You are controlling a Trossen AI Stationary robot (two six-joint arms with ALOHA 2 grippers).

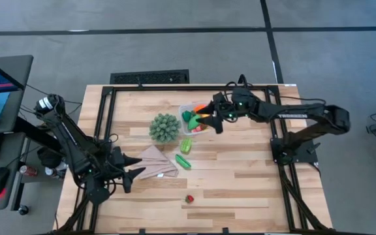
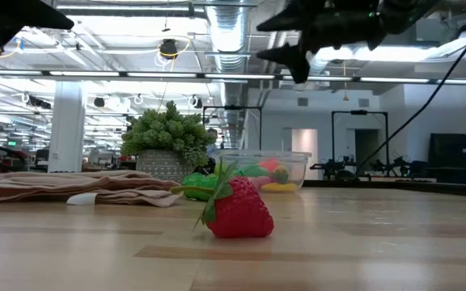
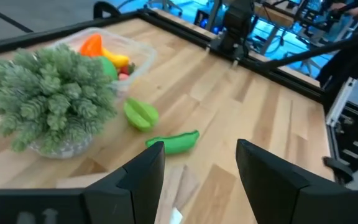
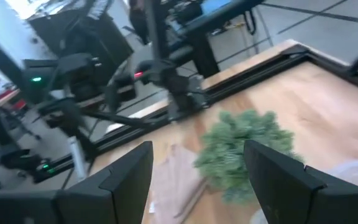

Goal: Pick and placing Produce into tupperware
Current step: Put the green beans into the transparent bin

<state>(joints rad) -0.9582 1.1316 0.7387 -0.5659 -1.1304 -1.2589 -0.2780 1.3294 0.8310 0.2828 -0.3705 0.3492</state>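
The right gripper [image 1: 218, 120] hangs over the tupperware [image 1: 187, 109], and its two fingers are spread apart with nothing between them. Inside the clear box lie an orange carrot [image 1: 202, 108], a yellow banana [image 3: 118, 60] and some green pieces. Just beside the box on the wooden table [image 1: 240, 176] sit a light green pepper [image 1: 186, 144] and a green pod [image 1: 183, 161]. The green potted plant stands near them. A red strawberry [image 1: 189, 198] lies well apart, near the table's front edge. The left gripper [image 1: 133, 175] waits over the tan cloth [image 1: 156, 161], fingers apart and empty.
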